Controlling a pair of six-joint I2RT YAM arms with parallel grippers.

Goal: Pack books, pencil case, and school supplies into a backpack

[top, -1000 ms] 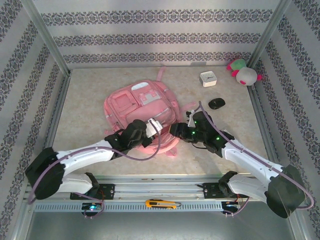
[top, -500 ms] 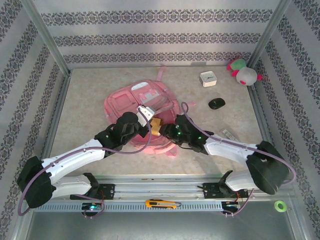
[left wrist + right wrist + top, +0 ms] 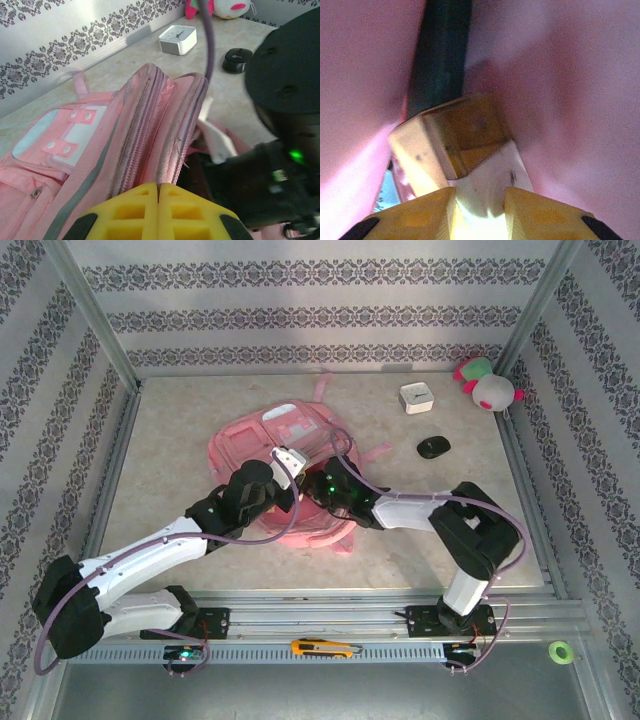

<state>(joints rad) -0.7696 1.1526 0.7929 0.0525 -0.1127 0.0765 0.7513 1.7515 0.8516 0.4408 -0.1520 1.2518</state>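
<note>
The backpack (image 3: 240,445), pink and soft, lies at the middle of the table (image 3: 170,470), its white patches on the far side and its open mouth toward the arms. Well apart from it, toward the far right corner, we see a small white clock (image 3: 416,398), a black mouse (image 3: 433,447) nearer us, and a pink-and-green plush toy (image 3: 487,386) against the wall. A yellow utility knife (image 3: 320,647) rests by the rail (image 3: 380,620) between the arm bases, and a green tape roll (image 3: 560,650) lies at the near right. Both wrists crowd over the mouth, and in the left wrist view the dark body of the right arm (image 3: 285,90) blocks the right half of the opening. Inside the pink lining we find a tan box (image 3: 465,135) and, beyond it, a dark upright strip (image 3: 440,55) that we cannot identify. The left arm (image 3: 150,550) reaches in from the near left, and the left gripper (image 3: 159,187) is closed flat on the raised rim of the mouth. The right arm folds sharply at the elbow, its forearm running leftward into the bag. The right gripper (image 3: 480,195), jaws narrowly apart, has the tan box just beyond its fingertips.
</note>
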